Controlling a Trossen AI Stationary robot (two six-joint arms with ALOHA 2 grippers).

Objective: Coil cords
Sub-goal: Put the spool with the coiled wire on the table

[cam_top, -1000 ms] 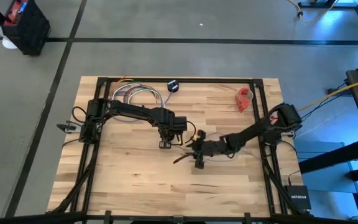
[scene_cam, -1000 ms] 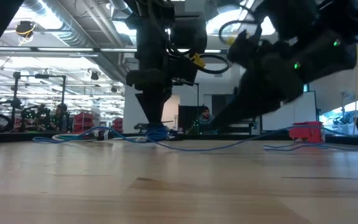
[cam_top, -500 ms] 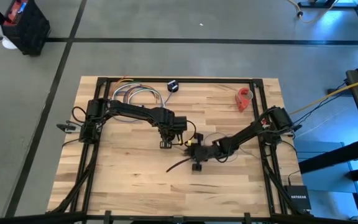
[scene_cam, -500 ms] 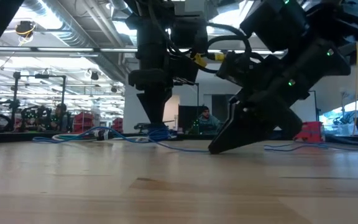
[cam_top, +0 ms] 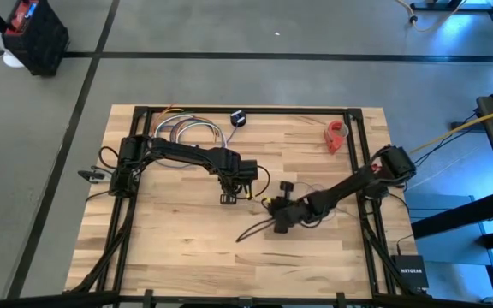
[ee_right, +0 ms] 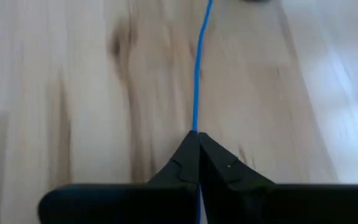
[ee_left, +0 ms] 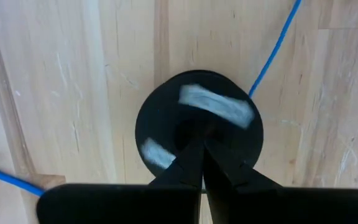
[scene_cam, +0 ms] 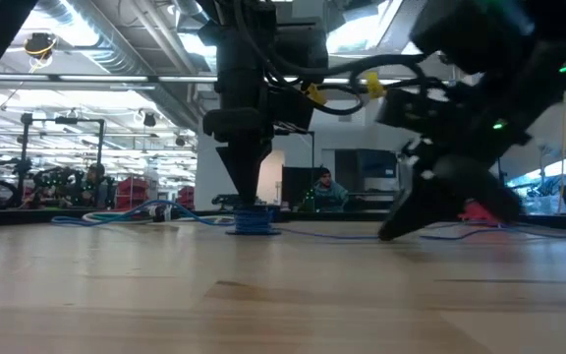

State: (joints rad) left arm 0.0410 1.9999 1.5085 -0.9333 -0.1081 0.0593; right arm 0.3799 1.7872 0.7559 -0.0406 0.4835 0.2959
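The cords are one thin blue cable (ee_right: 196,74) ending in a black round disc (ee_left: 166,118). The disc lies flat on the wooden table, and the cable leaves its rim (ee_left: 252,93). My left gripper (ee_left: 202,138) stands over the disc at the table's middle (cam_top: 228,198), pointing down, shut. A few blue turns sit under it (scene_cam: 254,222). My right gripper (ee_right: 195,135) is just right of it (cam_top: 259,229), slanting down to the table and shut on the cable. From there the cable runs straight away over the wood. My left gripper presses its shut fingertips (ee_left: 191,149) down on the middle of the disc's top face (ee_left: 194,121) from above. The disc rests flat on the table. My right gripper pinches the blue cable (ee_right: 195,127) between its two fingertips, along the cable's run. The fingers (scene_cam: 401,221) slant down with their tips at the table.
A bundle of multicoloured looped wires (cam_top: 187,130) and a separate black disc (cam_top: 238,118) lie at the far edge. A red object (cam_top: 338,135) sits at the far right. A black frame (cam_top: 362,222) borders the table. Bare wood lies toward the near edge.
My right gripper has tipped down from above the table until its tips reach the wood, and has shut on the blue cable. The cable, slack and raised before, now lies low along the table.
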